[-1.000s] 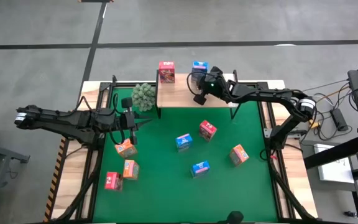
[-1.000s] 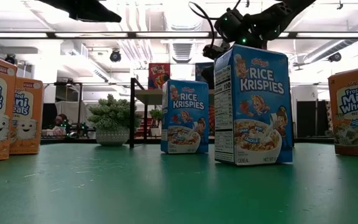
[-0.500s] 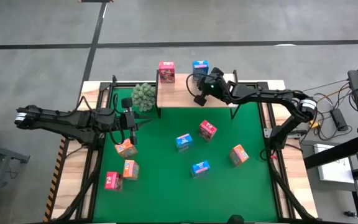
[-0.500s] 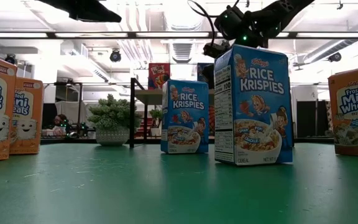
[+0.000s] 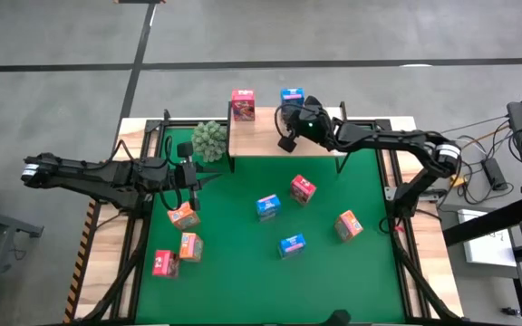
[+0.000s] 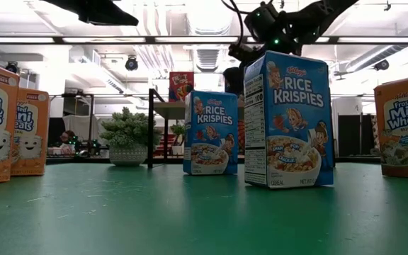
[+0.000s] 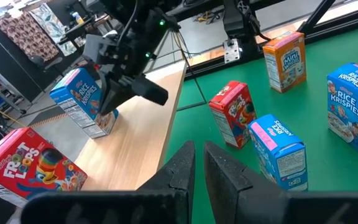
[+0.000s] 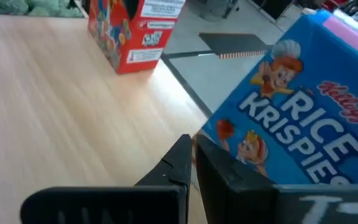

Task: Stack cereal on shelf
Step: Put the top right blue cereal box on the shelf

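Right gripper (image 5: 290,136) hung over the shelf (image 5: 265,136), jaws closed and empty, just beside the blue box (image 5: 291,98) standing there near the red box (image 5: 242,103). Left gripper (image 5: 188,181) waited closed over the table. Next call: fetching another box off the mat (image 5: 243,244)

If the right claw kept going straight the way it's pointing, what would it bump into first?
Most likely the blue Rice Krispies box on the shelf; the shut right gripper points at its lower edge, though it might just slide past.
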`<state>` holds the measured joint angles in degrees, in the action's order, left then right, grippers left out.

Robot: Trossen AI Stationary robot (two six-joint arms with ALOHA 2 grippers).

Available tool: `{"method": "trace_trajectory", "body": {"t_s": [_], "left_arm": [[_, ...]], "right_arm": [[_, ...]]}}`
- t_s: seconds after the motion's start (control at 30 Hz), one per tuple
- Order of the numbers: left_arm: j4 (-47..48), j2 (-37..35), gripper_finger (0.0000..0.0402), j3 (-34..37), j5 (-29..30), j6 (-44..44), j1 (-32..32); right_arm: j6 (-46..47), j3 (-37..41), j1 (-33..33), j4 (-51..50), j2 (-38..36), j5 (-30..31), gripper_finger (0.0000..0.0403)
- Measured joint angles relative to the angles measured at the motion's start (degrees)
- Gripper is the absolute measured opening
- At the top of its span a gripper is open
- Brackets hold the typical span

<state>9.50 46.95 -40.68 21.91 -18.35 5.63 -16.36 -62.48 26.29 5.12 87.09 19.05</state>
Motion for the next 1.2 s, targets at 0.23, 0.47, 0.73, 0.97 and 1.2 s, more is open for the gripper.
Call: {"method": "trace_trajectory", "body": {"t_s": [0.23, 0.47, 0.73, 0.97, 1.2], "left_arm": [[0.0, -0.01, 0.0015, 0.01, 0.0, -0.13, 0.0], [0.0, -0.01, 0.0015, -0.01, 0.0, -0.19, 0.02], [0.01, -0.01, 0.0015, -0.01, 0.0, -0.44, 0.0], [0.0, -0.01, 0.0015, -0.01, 0.0, -0.45, 0.0], [0.85, -0.01, 0.0015, 0.01, 0.02, -0.33, 0.02]], "right_arm": [[0.03, 0.02, 0.88, 1.17, 1.2, 0.07, 0.0013], [0.24, 0.02, 0.94, 1.22, 1.18, 0.32, 0.0013], [0.26, 0.02, 1.22, 1.23, 1.18, 0.44, 0.0013], [0.51, 0.02, 1.2, 1.05, 0.84, 0.45, 0.0013], [4.52, 0.02, -0.61, -8.45, -4.04, -0.08, 0.0013]]}}
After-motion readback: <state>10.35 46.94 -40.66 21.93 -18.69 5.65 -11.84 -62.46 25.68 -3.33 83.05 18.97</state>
